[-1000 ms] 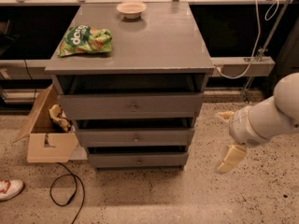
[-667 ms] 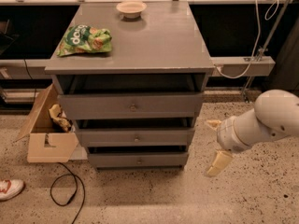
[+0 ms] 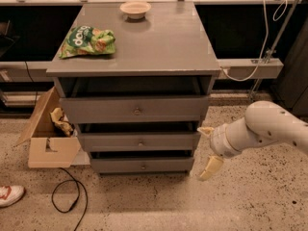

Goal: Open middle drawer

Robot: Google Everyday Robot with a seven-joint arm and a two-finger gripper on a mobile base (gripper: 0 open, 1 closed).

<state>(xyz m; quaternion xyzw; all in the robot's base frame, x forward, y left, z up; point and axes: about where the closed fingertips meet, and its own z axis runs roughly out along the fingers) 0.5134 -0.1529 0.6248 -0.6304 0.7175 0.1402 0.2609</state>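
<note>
The robot's two-finger gripper (image 3: 208, 149) hung at the near right, cream fingers spread apart, just beside the wide grey wooden middle drawer (image 3: 110, 142). Farther back, a green snack bag (image 3: 87, 41) lay on the grey cabinet top (image 3: 163, 42).

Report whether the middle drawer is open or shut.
Shut: the middle drawer sits pushed in. The tool, open, hangs beside its right end, off the knob.

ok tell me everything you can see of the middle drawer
The middle drawer shows a wide, low grey front, wood-like, with a small round metal knob at centre. It sits level, seemingly closed, with a dark gap above. The gripper is open just off its right end, not at the knob.
</note>
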